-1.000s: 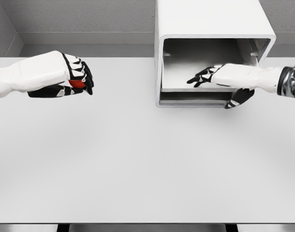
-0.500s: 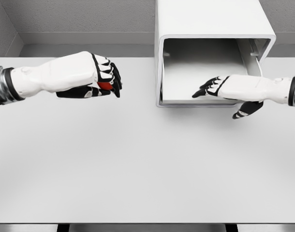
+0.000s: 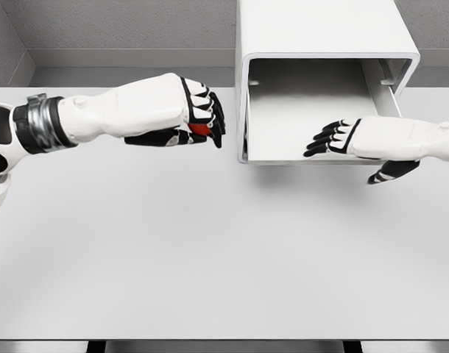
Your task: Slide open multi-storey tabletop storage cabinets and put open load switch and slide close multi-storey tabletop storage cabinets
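Grey walls back a plain white table on which one white storage cabinet stands at the far edge, its single visible drawer pulled out toward the camera. Two white arms reach in, one from each side. At left, the left hand hovers above the table just beside the drawer's left wall, fingers curled tightly round one small red load switch; so little of it shows that its long axis and heading cannot be told. At right, the right hand lies over the drawer's front right corner, fingers spread flat and holding nothing.
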### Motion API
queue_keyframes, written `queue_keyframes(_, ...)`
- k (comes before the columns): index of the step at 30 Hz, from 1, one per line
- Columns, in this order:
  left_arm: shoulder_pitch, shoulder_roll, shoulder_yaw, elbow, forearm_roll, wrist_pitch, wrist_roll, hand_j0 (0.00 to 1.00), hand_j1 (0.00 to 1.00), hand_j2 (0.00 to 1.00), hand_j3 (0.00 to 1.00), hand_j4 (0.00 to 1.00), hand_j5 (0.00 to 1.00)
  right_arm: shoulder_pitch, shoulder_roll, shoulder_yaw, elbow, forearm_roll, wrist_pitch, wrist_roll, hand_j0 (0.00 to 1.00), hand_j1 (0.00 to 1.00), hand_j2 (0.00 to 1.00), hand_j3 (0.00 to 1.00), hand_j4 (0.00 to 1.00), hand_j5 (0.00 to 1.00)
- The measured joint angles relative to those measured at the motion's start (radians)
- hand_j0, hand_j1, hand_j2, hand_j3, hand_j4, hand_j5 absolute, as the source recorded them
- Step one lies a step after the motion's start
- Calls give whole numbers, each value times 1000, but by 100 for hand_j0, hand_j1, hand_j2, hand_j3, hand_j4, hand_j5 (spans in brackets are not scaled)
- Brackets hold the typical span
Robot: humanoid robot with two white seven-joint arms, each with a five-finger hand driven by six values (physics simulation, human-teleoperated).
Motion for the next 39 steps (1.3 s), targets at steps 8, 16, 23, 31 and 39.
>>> queue_keyframes(8, -43, -81, -38, 30, -34, 0, 0, 45, 45, 45, 45, 45, 45, 6, -38, -33, -1, -31, -3, -3, 100, 100, 100, 100, 100, 100)
queue_keyframes(16, -75, -146, -77, 69, -54, 0, 0, 45, 45, 45, 45, 45, 45, 21, -70, -38, -1, -63, -4, -3, 100, 100, 100, 100, 100, 100)
queue_keyframes(23, -97, -228, -104, 124, -99, 0, 0, 46, 46, 46, 46, 46, 46, 23, -135, -63, -6, -130, -4, -4, 100, 100, 100, 100, 100, 100)
queue_keyframes(31, -121, -343, -116, 218, -171, 0, 0, 46, 46, 46, 46, 46, 46, 34, -219, -92, -5, -180, -4, -4, 100, 100, 100, 100, 100, 100)
queue_keyframes(39, -150, -430, -130, 318, -215, 1, 0, 46, 46, 46, 46, 46, 46, 34, -264, -101, 3, -214, -4, -4, 100, 100, 100, 100, 100, 100)
